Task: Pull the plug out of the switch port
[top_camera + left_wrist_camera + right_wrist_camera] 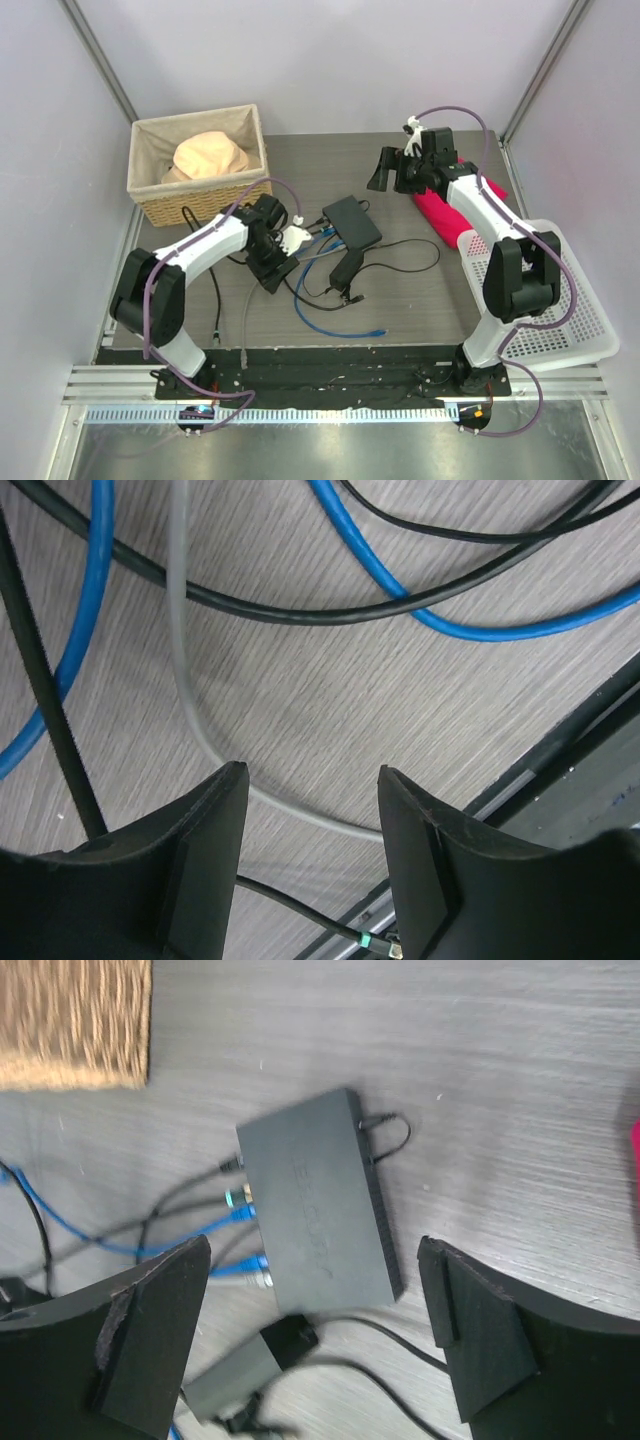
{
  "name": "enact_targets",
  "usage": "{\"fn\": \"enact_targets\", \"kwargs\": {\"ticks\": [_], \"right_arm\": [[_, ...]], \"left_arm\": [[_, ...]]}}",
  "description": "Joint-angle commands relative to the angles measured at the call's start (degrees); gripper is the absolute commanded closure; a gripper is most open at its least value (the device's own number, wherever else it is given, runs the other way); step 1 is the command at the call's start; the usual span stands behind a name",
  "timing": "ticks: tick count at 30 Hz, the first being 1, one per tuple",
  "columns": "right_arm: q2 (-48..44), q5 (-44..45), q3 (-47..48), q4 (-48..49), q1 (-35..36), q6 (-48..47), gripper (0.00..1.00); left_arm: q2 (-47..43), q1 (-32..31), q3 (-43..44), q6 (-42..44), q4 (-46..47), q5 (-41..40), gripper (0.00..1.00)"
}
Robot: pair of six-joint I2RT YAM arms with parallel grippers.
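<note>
While peering down past the right gripper (312, 1245), finds jaws spread wide and gripping nothing, hanging above the switch (320, 1200) without touching it. Shows that switch lying flat on the grey table (420, 290), roughly between the two arms in the overhead view. Counts several plugs (250, 1262) seated along the switch's socket edge, the edge facing the left arm, with blue cables (335, 325) and darker ones trailing away from there. Notes one thin black lead (395, 1130) looping out of the switch's opposite edge. Places a small adapter brick (347, 265) just beside the switch on its near side, a wicker basket (190, 205) well beyond the switch on the left-arm side with a tan fabric lump (210, 155) inside, and a red cloth (438, 215) near the switch on the right-arm side, under that arm. Over by the left gripper (312, 775), just off the switch's socket edge: jaws partly apart, empty, poised above a tangle of blue, black and grey cable (185, 680) without pinching any.
</note>
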Motion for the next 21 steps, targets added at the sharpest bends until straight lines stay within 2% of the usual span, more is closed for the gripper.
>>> {"fn": "enact_targets", "kwargs": {"ticks": [1,3,4,8,10,11,14,19,21], "right_arm": [[0.79,-8.47,3.05,-5.44,-0.37,-12.08,0.13],[0.88,-7.79,2.45,-5.8,-0.28,-14.81,0.16],[1.23,-6.56,2.09,-6.23,-0.37,-15.52,0.21],[6.66,-3.48,2.7,-8.87,-0.37,-18.33,0.34],[8.7,-2.42,2.97,-9.23,-0.28,-19.3,0.38],[9.84,-1.64,3.06,-9.05,-0.28,-19.39,0.41],[13.62,0.03,3.76,-8.44,0.6,-20.71,0.51],[20.12,0.92,6.48,-7.99,2.53,-22.03,0.71],[21.62,1.97,7.1,-8.43,4.11,-24.4,0.72]], "left_arm": [[2.38,-0.23,8.14,-1.23,-4.47,-0.87,0.43],[3.53,-0.05,9.39,-0.44,-5.04,-0.77,0.47],[3.28,0.12,8.43,0.26,-2.95,-0.25,0.48],[1.78,0.03,0.7,4.48,2.34,2.39,0.51],[2.39,0.12,-2.47,6.06,4.36,2.31,0.55],[2.74,0.12,-3.35,6.67,4.98,2.04,0.62],[4.76,0.21,-5.38,8.26,7.79,-1.81,0.74],[7.92,0.91,-4.86,8.44,13.94,-4.9,0.75],[11.61,1.0,-1.62,8.0,15.35,-5.51,0.77]]}}
